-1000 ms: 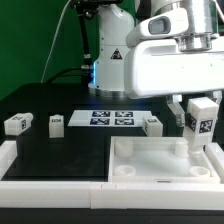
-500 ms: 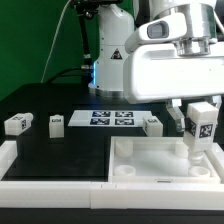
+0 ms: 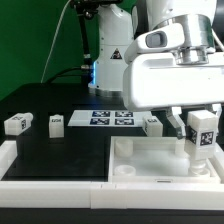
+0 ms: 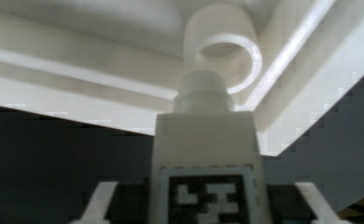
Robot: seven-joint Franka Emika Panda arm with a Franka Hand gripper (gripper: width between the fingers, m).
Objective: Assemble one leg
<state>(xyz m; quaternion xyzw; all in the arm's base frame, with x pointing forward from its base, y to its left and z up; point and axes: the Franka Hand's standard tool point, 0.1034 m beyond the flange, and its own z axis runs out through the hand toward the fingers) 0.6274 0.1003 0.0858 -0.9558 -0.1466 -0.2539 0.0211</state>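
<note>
Over the tray's (image 3: 150, 150) near corner on the exterior view's right, the leg (image 3: 197, 150) is hanging upright, its narrow end pointing down at a round socket (image 4: 232, 58). The gripper (image 3: 200, 128) is gripping it, fingers closed against its tagged upper block. Spare legs (image 3: 16, 124) are lying beside the marker board (image 3: 112, 119).

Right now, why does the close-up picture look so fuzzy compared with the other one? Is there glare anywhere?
Wrist view: the leg sits so close to the lens that it and its tag look soft, and the white tray behind is washed out. Exterior view: sharper and evenly lit, with only the arm's white casing glaring bright.
</note>
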